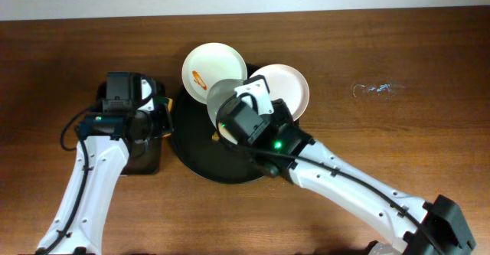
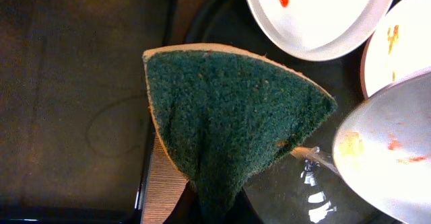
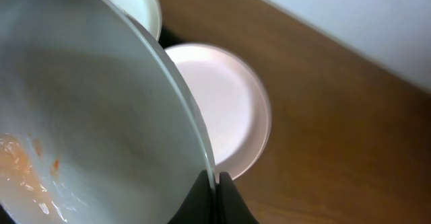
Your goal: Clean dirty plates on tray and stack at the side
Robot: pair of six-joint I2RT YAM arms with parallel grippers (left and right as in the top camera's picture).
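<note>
Where right jaws clamp, plate (image 3: pixel 81 116) rim, tilted

Your overhead view is evenly lit from above and sharp, with soft shadows on the desk (image 1: pixel 429 132) beside the arms. In your left wrist view the sponge (image 2: pixel 229 116) ahead of the left jaws is crisp, everything left of it is dim, and the tray (image 2: pixel 283 190) glints to the right. Your right wrist view is partly blurred: the background behind the tilted plate (image 3: pixel 87 116) at the right jaws is out of focus.
</note>
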